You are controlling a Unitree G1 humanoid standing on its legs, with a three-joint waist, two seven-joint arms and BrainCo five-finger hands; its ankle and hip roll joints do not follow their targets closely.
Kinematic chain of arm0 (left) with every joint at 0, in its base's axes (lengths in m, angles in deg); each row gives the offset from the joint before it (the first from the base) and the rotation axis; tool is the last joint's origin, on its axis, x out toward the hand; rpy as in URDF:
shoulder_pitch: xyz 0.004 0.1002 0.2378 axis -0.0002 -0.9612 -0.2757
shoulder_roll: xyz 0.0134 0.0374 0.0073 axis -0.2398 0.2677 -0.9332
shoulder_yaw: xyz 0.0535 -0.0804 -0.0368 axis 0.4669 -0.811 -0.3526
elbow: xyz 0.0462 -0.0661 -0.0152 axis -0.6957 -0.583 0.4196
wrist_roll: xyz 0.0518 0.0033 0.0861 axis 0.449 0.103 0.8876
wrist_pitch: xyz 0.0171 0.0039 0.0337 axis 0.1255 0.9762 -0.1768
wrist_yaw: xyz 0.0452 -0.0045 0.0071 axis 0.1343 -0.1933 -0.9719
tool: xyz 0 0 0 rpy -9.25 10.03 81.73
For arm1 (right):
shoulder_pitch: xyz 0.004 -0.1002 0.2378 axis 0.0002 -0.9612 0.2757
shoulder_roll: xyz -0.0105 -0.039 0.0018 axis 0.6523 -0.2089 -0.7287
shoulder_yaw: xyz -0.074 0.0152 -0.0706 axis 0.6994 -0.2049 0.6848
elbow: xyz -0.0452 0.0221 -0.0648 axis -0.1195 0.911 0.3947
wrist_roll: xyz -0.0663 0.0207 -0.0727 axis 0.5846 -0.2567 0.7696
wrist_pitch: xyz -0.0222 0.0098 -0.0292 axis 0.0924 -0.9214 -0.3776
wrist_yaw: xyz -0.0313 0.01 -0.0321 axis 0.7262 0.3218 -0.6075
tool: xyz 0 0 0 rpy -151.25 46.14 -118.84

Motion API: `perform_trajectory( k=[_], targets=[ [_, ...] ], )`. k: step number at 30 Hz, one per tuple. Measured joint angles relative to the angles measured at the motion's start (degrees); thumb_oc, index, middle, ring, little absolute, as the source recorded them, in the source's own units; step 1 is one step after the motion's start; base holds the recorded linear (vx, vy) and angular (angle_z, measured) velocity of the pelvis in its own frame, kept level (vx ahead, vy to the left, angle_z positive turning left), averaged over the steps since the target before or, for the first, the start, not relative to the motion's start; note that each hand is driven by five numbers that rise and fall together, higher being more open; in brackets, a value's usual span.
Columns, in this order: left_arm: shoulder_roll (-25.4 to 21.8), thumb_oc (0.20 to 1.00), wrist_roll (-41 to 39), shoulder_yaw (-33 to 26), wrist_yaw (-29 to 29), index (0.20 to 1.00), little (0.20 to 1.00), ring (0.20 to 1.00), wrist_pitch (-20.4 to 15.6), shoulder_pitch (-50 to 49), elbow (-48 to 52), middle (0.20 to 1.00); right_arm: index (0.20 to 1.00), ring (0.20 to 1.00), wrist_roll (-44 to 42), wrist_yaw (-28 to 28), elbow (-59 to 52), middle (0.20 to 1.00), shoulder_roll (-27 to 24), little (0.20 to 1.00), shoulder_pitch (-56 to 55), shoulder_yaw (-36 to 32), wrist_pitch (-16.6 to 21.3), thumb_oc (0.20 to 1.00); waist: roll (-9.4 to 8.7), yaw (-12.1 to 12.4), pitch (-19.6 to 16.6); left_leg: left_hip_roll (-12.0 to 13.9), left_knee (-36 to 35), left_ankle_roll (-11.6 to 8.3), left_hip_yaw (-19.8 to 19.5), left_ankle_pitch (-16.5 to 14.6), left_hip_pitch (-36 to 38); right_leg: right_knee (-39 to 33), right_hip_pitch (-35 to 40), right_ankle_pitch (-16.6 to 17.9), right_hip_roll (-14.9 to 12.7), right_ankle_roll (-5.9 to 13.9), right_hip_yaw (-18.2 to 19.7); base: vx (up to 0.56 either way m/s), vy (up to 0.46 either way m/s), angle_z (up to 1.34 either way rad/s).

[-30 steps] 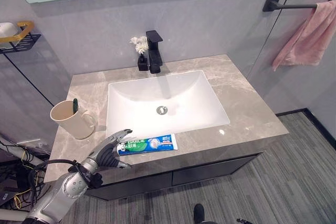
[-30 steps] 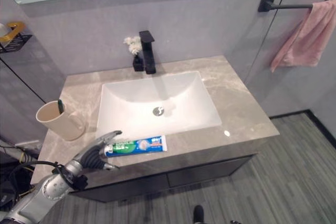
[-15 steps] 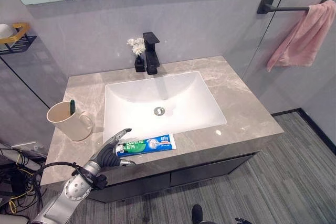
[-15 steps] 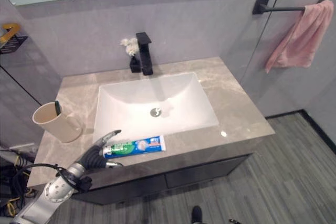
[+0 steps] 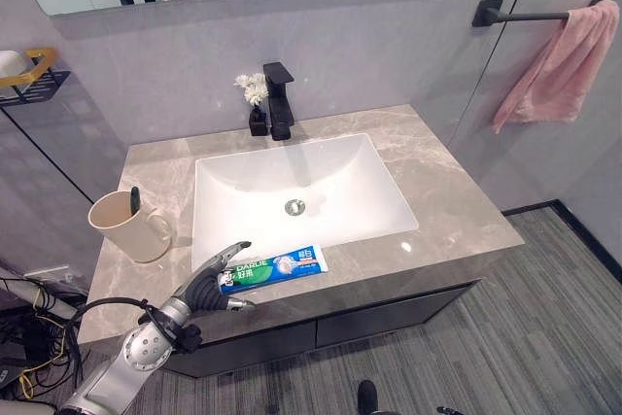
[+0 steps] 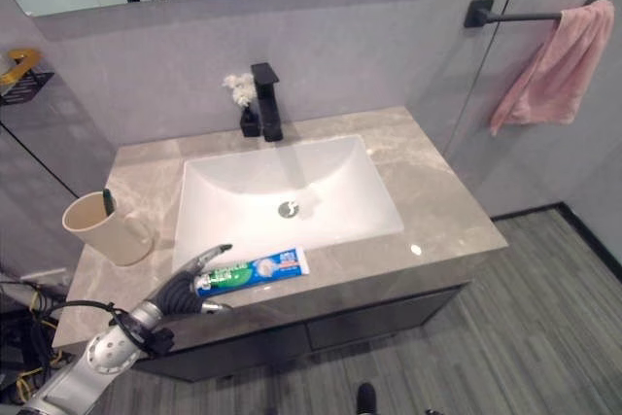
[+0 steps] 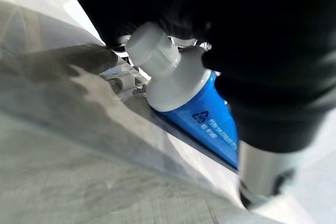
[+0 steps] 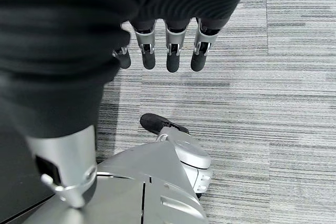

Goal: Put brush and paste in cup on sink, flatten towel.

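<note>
A blue and green toothpaste tube (image 5: 277,266) lies on the counter's front strip, just in front of the white basin (image 5: 301,191). My left hand (image 5: 199,291) is at the tube's capped end, open, with a finger above it and the thumb below. The left wrist view shows the white cap (image 7: 157,56) right against the palm. A beige cup (image 5: 124,230) stands at the counter's left with a dark toothbrush (image 5: 134,199) in it. A pink towel (image 5: 559,65) hangs bunched on the wall bar at the right. My right hand (image 8: 173,56) hangs open over the floor.
A black faucet (image 5: 281,99) and a small flower bottle (image 5: 259,104) stand behind the basin. A wire shelf (image 5: 29,70) juts from the left wall. The grey stone counter (image 5: 457,201) stretches to the right of the basin.
The camera has shifted a little. My left hand has edged closer to the tube's capped end; the tube has turned slightly, its far end nearer the basin.
</note>
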Motion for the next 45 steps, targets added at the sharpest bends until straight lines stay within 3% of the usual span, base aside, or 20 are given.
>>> perform_trajectory(
  k=[16, 18, 20, 26, 30, 32, 35, 38, 45],
  targets=[
    [0.0, 0.749, 0.0, 0.8, 0.6, 0.749, 0.749, 0.749, 0.1, 1.0, -0.1, 0.749, 1.0, 1.0, 0.0, 0.1, 0.0, 1.0, -0.3, 1.0, 0.3, 0.0, -0.1, 1.0, -0.03, 0.0, 0.0, 0.0, 0.0, 0.0, 0.6, 0.0, 0.2, 0.0, -0.2, 0.3, 0.2, -0.09, 0.7, 0.0, 0.0, -0.02],
    [0.0, 0.718, 0.0, 0.8, 0.6, 0.718, 0.718, 0.718, 0.2, 1.0, -0.1, 0.718, 1.0, 1.0, 0.0, 0.1, 0.0, 1.0, -0.3, 1.0, 0.4, 0.0, -0.1, 1.0, -0.03, 0.0, 0.0, 0.0, 0.0, 0.0, 0.6, 0.0, 0.2, 0.0, -0.2, 0.3, 0.2, -0.12, 0.7, 0.0, 0.0, 0.0],
    [0.0, 0.598, 0.0, 0.8, 0.6, 0.598, 0.598, 0.598, 0.4, 1.6, -0.6, 0.598, 1.0, 1.0, 0.0, 0.1, 0.0, 1.0, -0.4, 1.0, 0.6, 0.0, -0.1, 1.0, -0.01, 0.0, 0.0, 0.0, 0.0, 0.0, 0.6, 0.0, 0.3, 0.0, -0.1, 0.4, 0.2, -0.16, 0.7, 0.0, 0.0, 0.0],
    [0.1, 0.536, 0.1, 0.8, 0.5, 0.536, 0.536, 0.536, 1.7, 4.1, -1.9, 0.536, 1.0, 1.0, 0.0, 0.1, 0.0, 1.0, -0.6, 1.0, 1.0, 0.0, -0.1, 1.0, 0.22, -0.2, -0.1, 0.1, 0.0, 0.02, 0.7, 0.0, 1.0, 0.0, 0.2, 0.4, 0.3, -0.2, 0.8, 0.0, 0.0, -0.01],
    [0.3, 0.438, 0.2, 0.8, 0.4, 0.438, 0.438, 0.438, 2.0, 5.0, -2.5, 0.438, 1.0, 1.0, -0.9, 0.1, 0.0, 1.0, -1.1, 1.0, 1.1, -0.1, -0.2, 1.0, 0.53, -0.2, -0.3, 0.1, 0.0, 0.02, 0.7, 0.0, 1.0, 0.0, 0.3, 0.4, 0.3, -0.21, 0.8, 0.0, 0.0, 0.0],
    [0.3, 0.438, 0.2, 0.8, 0.4, 0.438, 0.438, 0.438, 2.1, 5.7, -3.1, 0.438, 1.0, 1.0, -1.2, 0.1, 0.0, 1.0, -1.2, 1.0, 1.1, -0.1, -0.2, 1.0, 0.67, -0.2, -0.3, 0.1, 0.0, 0.02, 0.7, 0.0, 1.0, 0.0, 0.3, 0.4, 0.3, -0.22, 0.8, 0.0, 0.0, 0.0],
    [0.4, 0.363, 0.7, 0.8, 0.2, 0.363, 0.363, 0.363, 2.1, 6.4, -3.7, 0.363, 1.0, 1.0, -2.4, 0.1, 0.1, 1.0, -1.3, 1.0, 1.0, -0.7, -0.2, 1.0, 0.91, -0.3, -0.4, 0.1, 0.0, 0.02, 0.7, 0.0, 1.1, 0.0, 0.3, 0.4, 0.3, -0.25, 0.8, 0.0, 0.0, 0.0],
    [0.4, 0.2, 1.0, 0.6, 0.1, 0.2, 0.2, 0.2, 2.5, 6.6, -3.9, 0.2, 1.0, 1.0, -4.6, 0.1, 0.5, 1.0, -1.5, 1.0, 1.1, -3.4, -0.2, 1.0, 1.26, -0.5, -0.7, 0.1, 0.0, 0.02, 0.7, 0.0, 1.1, 0.0, 0.4, 0.4, 0.3, -0.24, 0.8, 0.0, 0.0, 0.0],
    [0.4, 0.2, 3.5, 1.2, 0.3, 0.2, 0.2, 0.2, 2.2, 5.1, -3.7, 0.2, 1.0, 1.0, -11.2, 0.0, 2.7, 1.0, -1.9, 1.0, 0.7, -7.3, -0.2, 1.0, 1.24, -0.9, -1.1, 0.2, 0.0, 0.18, 0.8, -0.4, 1.9, 0.0, 1.5, 0.1, 0.4, -0.06, 0.8, 0.0, 0.0, 0.0]
  ],
)
